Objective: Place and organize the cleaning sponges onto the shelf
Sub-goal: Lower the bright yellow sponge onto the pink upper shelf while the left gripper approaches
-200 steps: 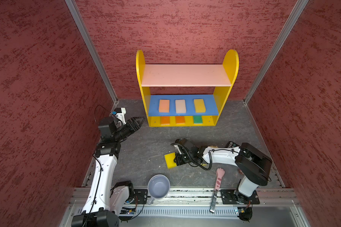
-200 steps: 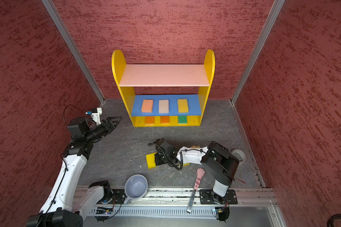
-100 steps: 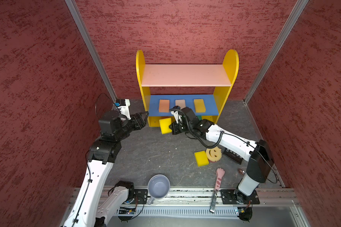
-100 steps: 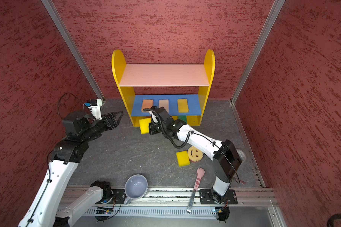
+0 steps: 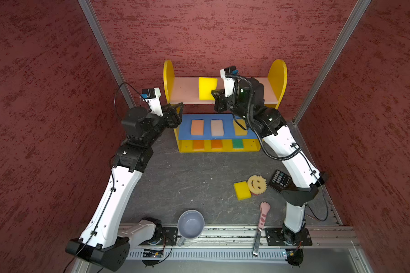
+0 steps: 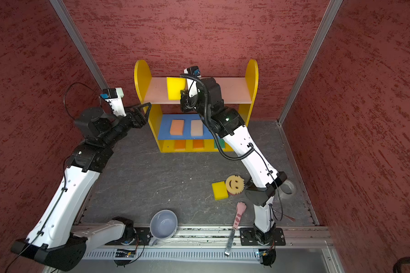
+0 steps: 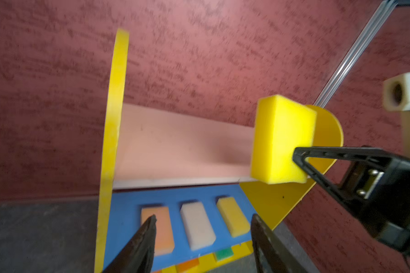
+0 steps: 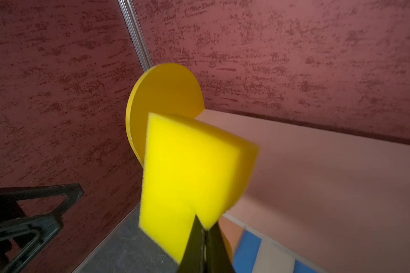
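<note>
- My right gripper (image 8: 204, 229) has its fingers clamped on a corner of the yellow sponge (image 5: 207, 88), tilted over the pink top board (image 5: 185, 93) of the shelf (image 5: 278, 73), left of centre.
- I'd lower it flat before releasing.
- My left gripper (image 7: 202, 218) hangs empty, fingers apart, left of the shelf.

Foam, smooth board, rough coating

We see the yellow sponge (image 8: 189, 170) at twelve o'clock as porous matt foam, the shelf (image 5: 277, 71) boards as smooth and matt, the red walls (image 5: 33, 94) at nine and three o'clock as rough-textured, and the floor (image 5: 187, 177) like dull grey slate.
</note>
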Robot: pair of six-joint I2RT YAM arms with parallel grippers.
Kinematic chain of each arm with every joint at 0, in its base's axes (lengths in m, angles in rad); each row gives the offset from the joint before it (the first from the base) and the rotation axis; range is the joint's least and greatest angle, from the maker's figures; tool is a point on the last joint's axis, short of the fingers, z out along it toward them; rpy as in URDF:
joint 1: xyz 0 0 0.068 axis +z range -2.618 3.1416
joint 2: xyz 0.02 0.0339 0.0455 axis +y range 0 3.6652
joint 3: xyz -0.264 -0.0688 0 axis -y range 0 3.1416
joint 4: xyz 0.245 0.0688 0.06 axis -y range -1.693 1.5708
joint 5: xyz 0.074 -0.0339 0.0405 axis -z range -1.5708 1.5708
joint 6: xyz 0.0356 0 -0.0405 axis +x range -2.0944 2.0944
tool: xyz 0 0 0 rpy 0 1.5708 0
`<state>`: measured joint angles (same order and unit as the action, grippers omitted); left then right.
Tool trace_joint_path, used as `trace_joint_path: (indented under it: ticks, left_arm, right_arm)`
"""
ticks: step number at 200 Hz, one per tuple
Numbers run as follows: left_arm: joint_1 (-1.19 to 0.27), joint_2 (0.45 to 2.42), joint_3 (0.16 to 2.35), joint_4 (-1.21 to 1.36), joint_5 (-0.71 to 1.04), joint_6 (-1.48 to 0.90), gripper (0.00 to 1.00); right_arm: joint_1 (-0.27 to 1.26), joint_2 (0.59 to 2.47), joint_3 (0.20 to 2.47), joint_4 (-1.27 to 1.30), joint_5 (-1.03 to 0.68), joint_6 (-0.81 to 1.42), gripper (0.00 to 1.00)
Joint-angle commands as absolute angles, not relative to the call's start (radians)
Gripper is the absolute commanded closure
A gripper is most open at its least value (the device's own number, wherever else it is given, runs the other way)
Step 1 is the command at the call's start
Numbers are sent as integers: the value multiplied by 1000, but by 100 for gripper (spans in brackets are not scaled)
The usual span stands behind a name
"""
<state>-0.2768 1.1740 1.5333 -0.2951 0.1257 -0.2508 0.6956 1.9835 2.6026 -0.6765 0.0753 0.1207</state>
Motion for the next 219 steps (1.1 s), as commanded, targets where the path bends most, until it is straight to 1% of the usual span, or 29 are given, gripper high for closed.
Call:
trace_joint_path:
  ticks: [1, 23, 51, 70, 106, 174, 219]
  left_arm:
    - [-327, 1241, 1669, -222, 89, -175, 37]
    - [-397, 1346, 1852, -316, 53, -135, 37]
    - [-491, 1497, 2121, -551, -90, -75, 37]
    - [-532, 1564, 2218, -635, -169, -55, 37]
    - [-582, 1634, 2260, -634, -327, -4, 37]
    - [-595, 1712, 2273, -584, -406, 27, 39]
    - [-585, 1787, 2336, -574, -492, 92, 36]
  right_arm:
    - [683, 2061, 2723, -674, 131, 55, 100]
    - [683, 2062, 2683, -563, 120, 75, 100]
    - [681, 2081, 2657, -495, 54, 130, 100]
    - [681, 2108, 2658, -475, 54, 148, 100]
    - [675, 2154, 2659, -453, 69, 154, 100]
    - [661, 2213, 2658, -496, 52, 225, 100]
    - [658, 2229, 2657, -512, 30, 252, 100]
